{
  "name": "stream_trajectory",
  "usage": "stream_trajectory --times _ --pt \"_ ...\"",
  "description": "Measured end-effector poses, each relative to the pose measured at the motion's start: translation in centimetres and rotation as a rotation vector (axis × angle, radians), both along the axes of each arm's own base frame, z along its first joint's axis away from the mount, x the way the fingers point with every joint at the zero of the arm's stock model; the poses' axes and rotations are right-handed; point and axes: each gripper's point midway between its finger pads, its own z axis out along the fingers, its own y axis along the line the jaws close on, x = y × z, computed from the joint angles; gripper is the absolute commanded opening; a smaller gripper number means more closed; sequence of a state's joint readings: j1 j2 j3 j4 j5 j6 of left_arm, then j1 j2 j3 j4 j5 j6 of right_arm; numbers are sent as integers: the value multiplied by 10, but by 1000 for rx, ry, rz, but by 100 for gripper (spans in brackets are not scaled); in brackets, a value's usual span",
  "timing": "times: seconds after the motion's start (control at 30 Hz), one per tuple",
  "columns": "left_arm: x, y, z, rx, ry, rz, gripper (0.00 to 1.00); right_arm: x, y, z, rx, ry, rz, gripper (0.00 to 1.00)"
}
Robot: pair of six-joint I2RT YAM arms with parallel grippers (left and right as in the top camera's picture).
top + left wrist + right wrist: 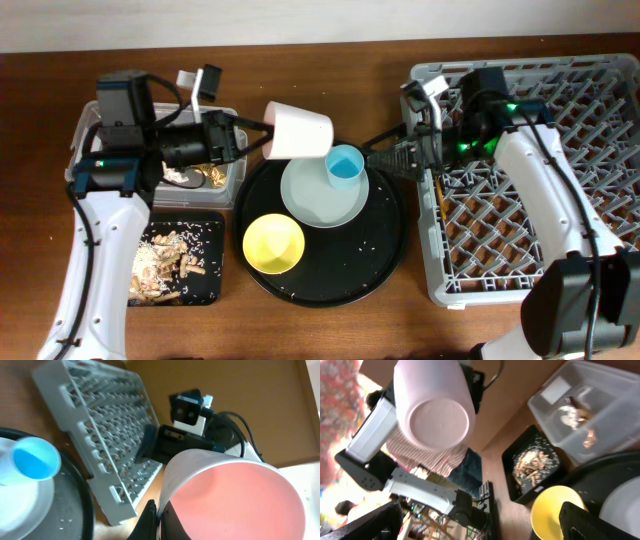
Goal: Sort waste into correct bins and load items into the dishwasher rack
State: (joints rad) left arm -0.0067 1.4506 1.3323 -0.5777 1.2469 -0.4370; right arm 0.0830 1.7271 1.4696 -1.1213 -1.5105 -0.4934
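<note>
Grip of left hand [258, 137] tight on sideways pink cup [298, 131]; right hand [378, 157] opposite, wide, empty.

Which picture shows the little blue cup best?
The overhead view: the blue cup sits in full view on the plate. The left wrist view catches it at the picture's left edge. The right wrist view does not show it.

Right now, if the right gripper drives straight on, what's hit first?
Probably the pink cup, base toward it, held by the left gripper. The right gripper is open; overhead, the blue cup also sits close, height unclear.
</note>
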Motion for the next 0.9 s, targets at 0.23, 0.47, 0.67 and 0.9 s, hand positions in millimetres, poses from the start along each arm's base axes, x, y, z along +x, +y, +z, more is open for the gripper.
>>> stream_trajectory --times 0.23,0.47,0.67,0.9 --pt "-17 -28 2 -13 0 -98 0 -27 26 15 18 -90 93 98" --pt "-23 -30 7 -34 -5 -127 0 -55 20 62 22 -286 85 98" --pt "-37 -47 10 -45 -8 -193 0 -56 20 61 -14 -311 74 98" --pt "-47 -60 10 -47 -7 -240 0 -53 20 58 -34 -336 67 74"
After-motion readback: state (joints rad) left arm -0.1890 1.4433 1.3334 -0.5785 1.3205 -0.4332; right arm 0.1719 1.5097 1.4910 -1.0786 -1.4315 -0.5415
